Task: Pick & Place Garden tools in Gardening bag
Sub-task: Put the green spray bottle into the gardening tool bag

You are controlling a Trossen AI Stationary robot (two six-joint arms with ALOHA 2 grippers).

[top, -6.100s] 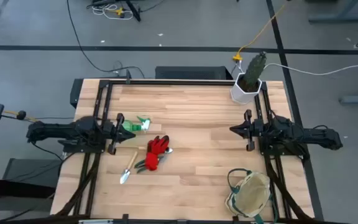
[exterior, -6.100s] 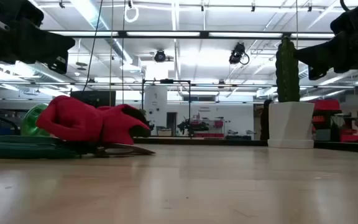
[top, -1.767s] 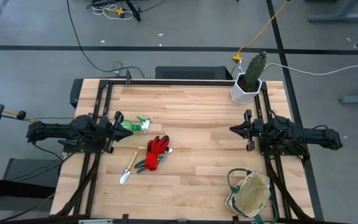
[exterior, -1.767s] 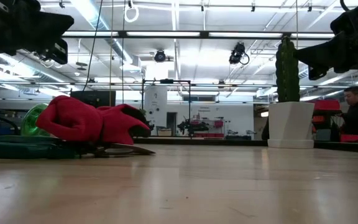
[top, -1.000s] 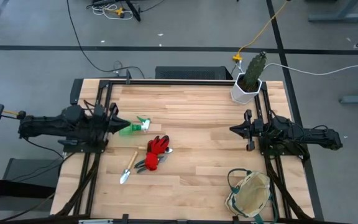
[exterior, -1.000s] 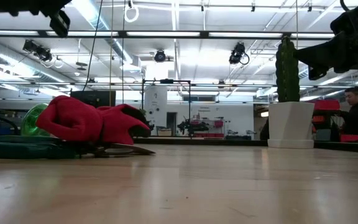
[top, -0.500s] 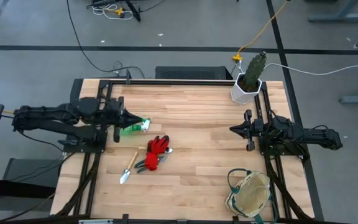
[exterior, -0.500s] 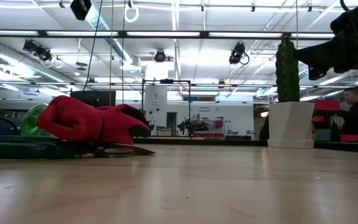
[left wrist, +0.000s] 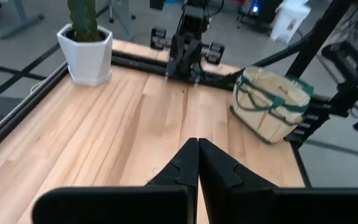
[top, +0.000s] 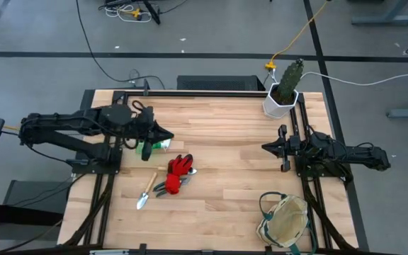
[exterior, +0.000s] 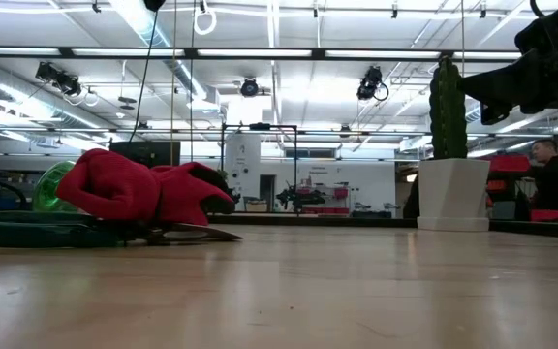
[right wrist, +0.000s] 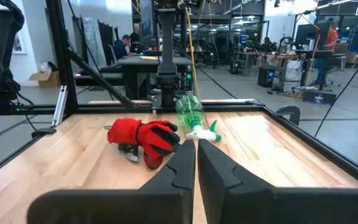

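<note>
The garden tools lie left of the table's middle. They are a green-and-white spray bottle, red gloves, dark-handled pruners partly under the gloves, and a wooden-handled trowel. The right wrist view shows the gloves and the bottle lying on its side. The beige gardening bag stands upright at the near right corner. My left gripper hangs shut above the bottle, touching nothing, its closed fingers aimed across the table. My right gripper waits shut at the right side.
A green cactus in a white hexagonal pot stands at the far right corner. Black rails run along the table's left, far and right sides. Bare wood lies between the tools and the bag. A person sits in the room behind.
My left gripper has risen and swung out from the left edge toward the table's middle, ending above the spray bottle, and has tipped from level to slanting down. It stays shut. The tools and the bag have not moved.
</note>
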